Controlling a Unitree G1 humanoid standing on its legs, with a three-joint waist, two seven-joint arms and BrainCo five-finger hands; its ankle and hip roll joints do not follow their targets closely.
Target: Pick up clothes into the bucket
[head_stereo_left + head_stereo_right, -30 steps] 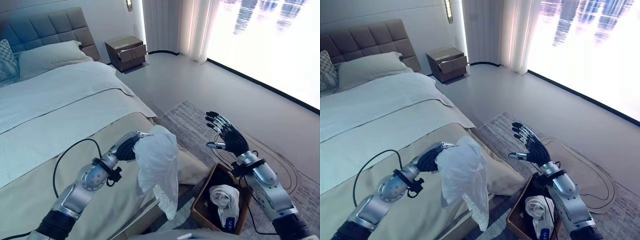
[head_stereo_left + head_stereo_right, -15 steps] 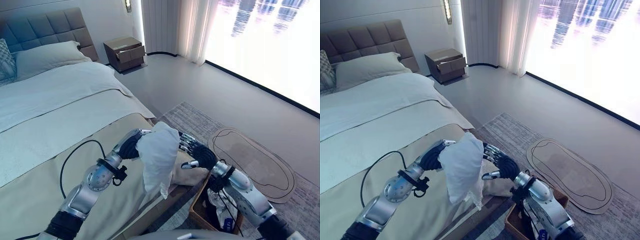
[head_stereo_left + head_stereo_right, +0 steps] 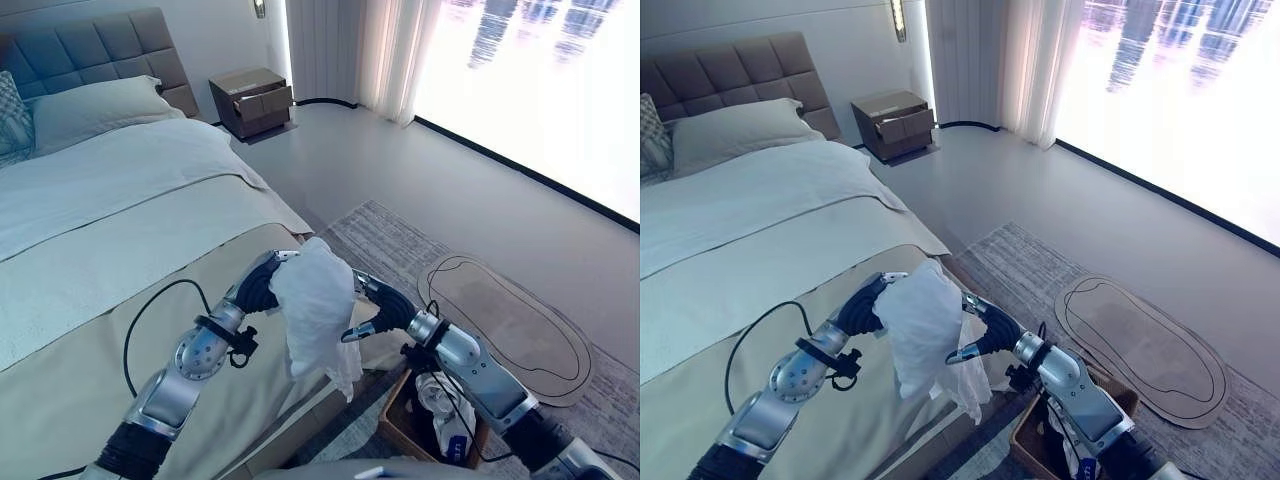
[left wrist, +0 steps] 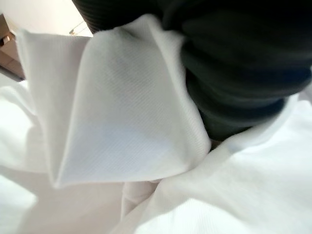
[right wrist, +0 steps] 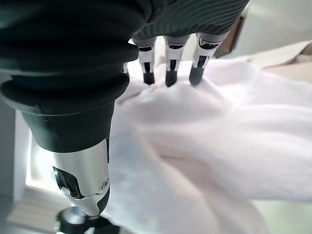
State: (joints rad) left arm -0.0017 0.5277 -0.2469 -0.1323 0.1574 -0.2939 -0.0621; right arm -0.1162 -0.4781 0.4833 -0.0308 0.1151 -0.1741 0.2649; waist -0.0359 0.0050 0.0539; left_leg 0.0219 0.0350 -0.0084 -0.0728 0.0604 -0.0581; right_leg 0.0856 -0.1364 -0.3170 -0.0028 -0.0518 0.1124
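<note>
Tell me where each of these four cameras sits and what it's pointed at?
Left eye view: on the head, looking down at the bed, both arms, the white cloth and the basket.
Right eye view: beside it, same scene; the right hand touches the cloth.
Left wrist view: on the left wrist; the left hand against the cloth.
Right wrist view: on the right wrist, fingers pressing the cloth.
All four views share the cloth.
</note>
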